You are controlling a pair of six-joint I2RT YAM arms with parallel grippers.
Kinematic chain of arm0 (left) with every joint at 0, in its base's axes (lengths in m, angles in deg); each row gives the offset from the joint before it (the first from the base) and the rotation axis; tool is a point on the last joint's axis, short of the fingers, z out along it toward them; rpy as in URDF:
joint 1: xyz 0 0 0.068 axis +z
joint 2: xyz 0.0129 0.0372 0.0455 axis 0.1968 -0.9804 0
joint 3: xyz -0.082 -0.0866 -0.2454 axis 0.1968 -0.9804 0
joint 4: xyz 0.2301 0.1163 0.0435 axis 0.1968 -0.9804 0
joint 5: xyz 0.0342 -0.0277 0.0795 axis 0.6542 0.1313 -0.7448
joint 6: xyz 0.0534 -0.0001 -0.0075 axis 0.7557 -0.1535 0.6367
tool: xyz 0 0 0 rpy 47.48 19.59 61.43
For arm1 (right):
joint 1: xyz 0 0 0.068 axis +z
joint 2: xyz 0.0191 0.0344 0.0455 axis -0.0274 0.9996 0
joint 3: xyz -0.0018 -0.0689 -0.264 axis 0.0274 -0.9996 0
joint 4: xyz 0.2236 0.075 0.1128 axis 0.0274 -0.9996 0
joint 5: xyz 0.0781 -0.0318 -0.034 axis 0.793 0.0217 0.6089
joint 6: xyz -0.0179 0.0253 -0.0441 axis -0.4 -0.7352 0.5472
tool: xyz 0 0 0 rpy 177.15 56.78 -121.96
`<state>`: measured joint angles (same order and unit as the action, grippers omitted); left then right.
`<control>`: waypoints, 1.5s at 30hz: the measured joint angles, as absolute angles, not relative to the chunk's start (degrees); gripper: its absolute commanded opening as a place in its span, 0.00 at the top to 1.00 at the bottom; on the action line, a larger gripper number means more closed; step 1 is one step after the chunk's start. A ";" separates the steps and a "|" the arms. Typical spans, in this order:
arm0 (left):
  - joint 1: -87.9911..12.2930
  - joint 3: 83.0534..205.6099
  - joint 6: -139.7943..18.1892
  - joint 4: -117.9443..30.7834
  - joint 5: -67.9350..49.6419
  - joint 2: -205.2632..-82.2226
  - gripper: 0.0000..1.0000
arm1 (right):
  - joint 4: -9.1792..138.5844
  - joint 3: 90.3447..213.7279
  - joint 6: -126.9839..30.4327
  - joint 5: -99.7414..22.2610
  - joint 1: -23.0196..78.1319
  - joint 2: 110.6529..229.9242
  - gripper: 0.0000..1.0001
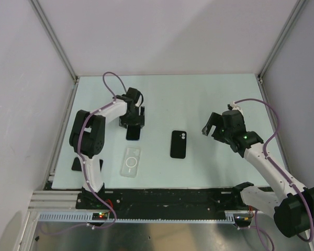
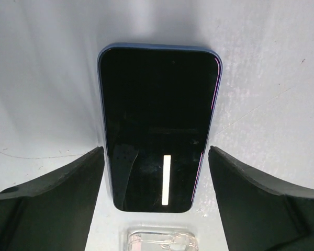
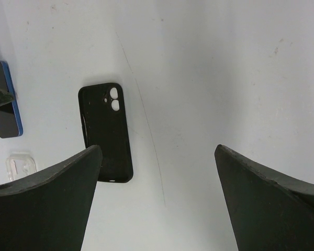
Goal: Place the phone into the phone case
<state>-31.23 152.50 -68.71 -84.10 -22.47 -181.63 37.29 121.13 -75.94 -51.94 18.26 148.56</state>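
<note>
Black phone [image 2: 157, 125] between left claw's [image 2: 156, 151] spread jaws, seemingly untouched

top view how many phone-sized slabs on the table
4: the phone under the left claw, the phone case just nearer than it, a black slab mid-table, a dark one partly hidden beside the left arm.

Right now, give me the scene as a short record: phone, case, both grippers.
left gripper: open, straddling the phone
phone: screen up, flat on the table
phone case: clear, empty, apart from the phone, nearer the arm bases
right gripper: open, empty, hovering
black cover: mid-table, nothing touching it
</note>
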 measured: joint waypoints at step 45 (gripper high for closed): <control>-35.14 153.77 -68.31 -87.81 -32.04 -179.73 0.10 | 38.05 121.13 -76.33 -51.97 22.33 148.80 0.04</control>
<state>-35.14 153.77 -68.31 -87.81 -32.04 -179.73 38.05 121.13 -76.33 -51.97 22.33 148.80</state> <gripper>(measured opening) 0.900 0.958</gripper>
